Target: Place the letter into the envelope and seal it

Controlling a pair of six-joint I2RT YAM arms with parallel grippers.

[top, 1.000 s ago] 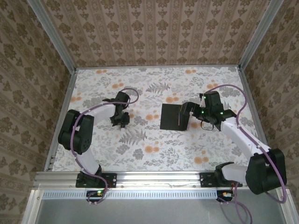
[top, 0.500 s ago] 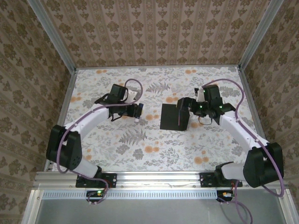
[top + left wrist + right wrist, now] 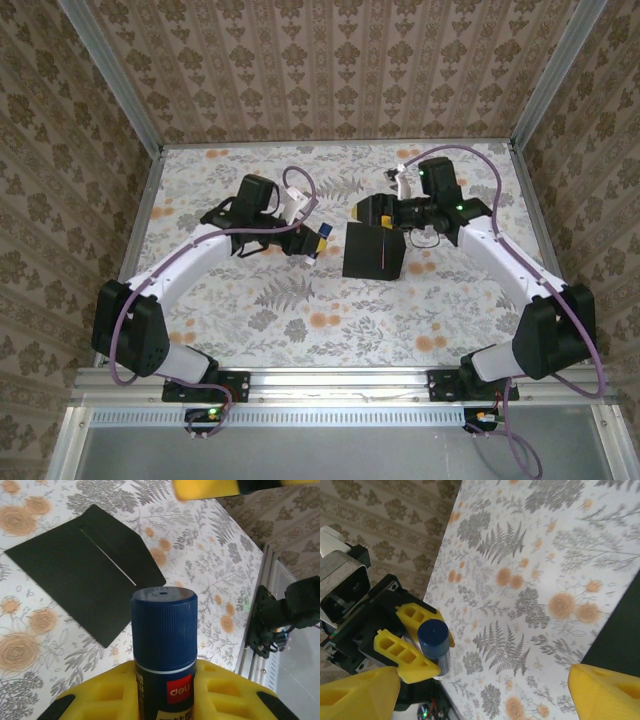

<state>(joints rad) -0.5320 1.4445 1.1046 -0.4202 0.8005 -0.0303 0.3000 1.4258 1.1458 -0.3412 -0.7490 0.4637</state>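
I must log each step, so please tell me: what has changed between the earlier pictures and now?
The left hand, gripping the blue-capped cylindrical glue stick, swung right, toward the flat black paper envelope. The right hand, open, went from the envelope's right edge to its far edge. The envelope stayed in place on the floral table.
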